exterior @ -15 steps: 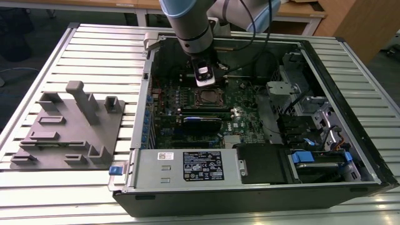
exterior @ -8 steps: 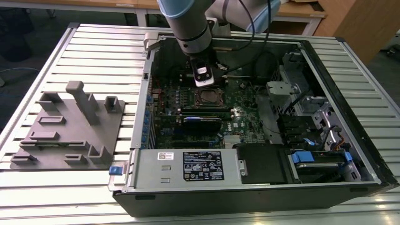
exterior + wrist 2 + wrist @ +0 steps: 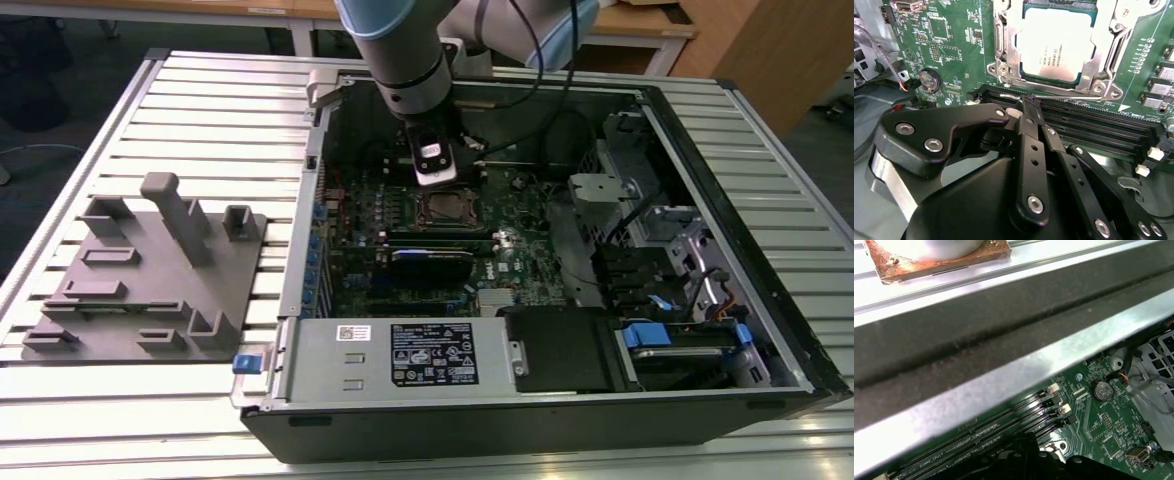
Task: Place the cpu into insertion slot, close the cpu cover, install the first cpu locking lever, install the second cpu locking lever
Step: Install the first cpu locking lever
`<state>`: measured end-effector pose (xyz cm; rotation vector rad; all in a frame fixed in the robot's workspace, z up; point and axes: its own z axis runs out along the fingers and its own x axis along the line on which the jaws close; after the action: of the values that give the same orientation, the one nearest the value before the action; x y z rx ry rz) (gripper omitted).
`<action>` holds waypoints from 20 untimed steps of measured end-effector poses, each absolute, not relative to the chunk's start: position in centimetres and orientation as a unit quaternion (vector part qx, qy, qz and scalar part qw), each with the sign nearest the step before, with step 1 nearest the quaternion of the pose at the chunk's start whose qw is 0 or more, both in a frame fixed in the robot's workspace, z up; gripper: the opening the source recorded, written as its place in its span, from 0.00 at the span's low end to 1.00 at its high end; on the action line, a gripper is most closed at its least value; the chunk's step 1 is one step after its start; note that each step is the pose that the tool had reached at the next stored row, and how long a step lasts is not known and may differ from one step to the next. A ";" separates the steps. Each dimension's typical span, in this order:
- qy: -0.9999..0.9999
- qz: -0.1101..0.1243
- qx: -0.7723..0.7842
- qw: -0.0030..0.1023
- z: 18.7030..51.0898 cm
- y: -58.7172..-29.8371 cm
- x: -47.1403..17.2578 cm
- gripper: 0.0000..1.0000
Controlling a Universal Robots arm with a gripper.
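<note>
Silvery square cpu (image 3: 1056,42) sits under its lowered metal-frame cpu cover (image 3: 1010,35); closed black claw (image 3: 1030,101) tips touch a wire locking lever (image 3: 1074,92), apparently not yet latched.

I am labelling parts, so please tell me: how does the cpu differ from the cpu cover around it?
The cpu is a solid, flat, pale square plate; the cpu cover is an open frame with a window. The cpu lies inside that window; the cpu cover borders it. Both look silvery.
</note>
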<state>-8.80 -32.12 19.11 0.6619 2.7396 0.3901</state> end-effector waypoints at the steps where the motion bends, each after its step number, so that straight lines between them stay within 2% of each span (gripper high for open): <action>1: 0.952 0.136 0.230 0.148 19.1 -32.1 -8.8 0.11; 20: 0.954 0.126 0.229 0.150 19.0 -32.6 -8.5 0.11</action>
<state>-8.54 -32.61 18.97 0.6565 2.7400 0.3616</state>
